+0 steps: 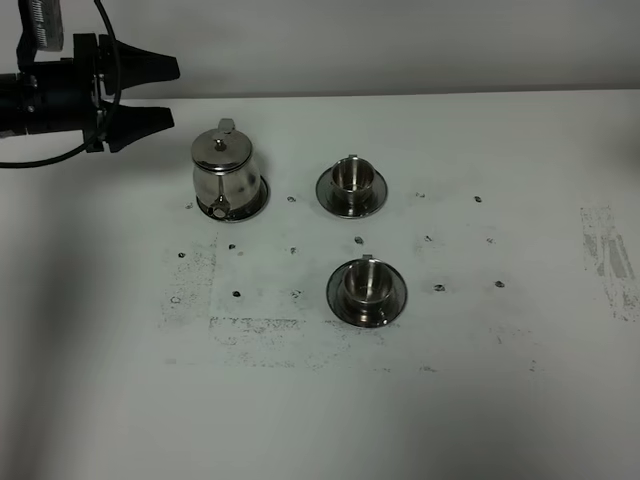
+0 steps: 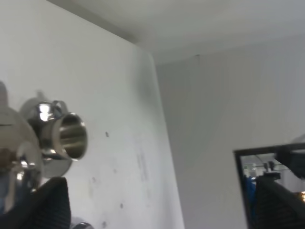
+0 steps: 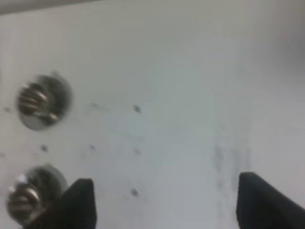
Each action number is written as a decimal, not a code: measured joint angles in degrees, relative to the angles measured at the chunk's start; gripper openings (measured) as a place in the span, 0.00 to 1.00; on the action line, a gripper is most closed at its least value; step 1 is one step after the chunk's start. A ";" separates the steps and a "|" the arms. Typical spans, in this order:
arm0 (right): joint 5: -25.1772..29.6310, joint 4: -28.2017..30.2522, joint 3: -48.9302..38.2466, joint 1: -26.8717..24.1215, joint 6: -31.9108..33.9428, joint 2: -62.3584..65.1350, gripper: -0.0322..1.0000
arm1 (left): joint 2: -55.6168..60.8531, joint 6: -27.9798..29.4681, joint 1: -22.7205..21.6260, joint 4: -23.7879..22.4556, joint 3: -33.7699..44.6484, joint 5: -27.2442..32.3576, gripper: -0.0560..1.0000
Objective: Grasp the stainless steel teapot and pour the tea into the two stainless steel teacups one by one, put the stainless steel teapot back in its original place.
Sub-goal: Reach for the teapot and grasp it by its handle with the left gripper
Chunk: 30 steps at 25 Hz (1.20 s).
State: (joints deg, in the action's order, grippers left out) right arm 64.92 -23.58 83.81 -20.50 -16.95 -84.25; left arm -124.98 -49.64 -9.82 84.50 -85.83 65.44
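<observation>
Stainless steel teapot [image 1: 228,172] stands upright on its round saucer [image 1: 263,198], lid on, on the white desk [image 1: 480,380].

Left fingers [image 1: 150,68] are near the teapot, off to its left and slightly behind. They are spread wide with nothing between them and are not touching it.

First teacup [image 1: 352,178] sits on its own saucer to the right of the teapot, apart from it. Second teacup [image 1: 366,285] is right of the teapot and farther forward, also on a saucer.

Right fingers [image 3: 78,205] are set wide and empty over bare desk, well apart from the teapot. Both cups show blurred in that wrist view.
</observation>
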 joint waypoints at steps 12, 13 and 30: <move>-9.35 6.79 -24.58 3.28 4.59 35.91 0.60 | 0.73 -1.90 -0.05 -4.72 0.00 -0.86 0.73; -9.29 7.20 -25.47 4.51 4.66 37.66 0.60 | 0.78 -1.90 -0.05 -4.79 0.00 -0.74 0.73; -5.54 17.33 -46.68 7.84 7.43 68.05 0.60 | 0.84 -2.31 -0.05 -6.01 0.00 -0.09 0.73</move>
State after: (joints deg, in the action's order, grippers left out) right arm 59.39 -6.24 37.13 -12.66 -9.52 -16.20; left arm -124.14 -51.95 -9.87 78.49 -85.83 65.34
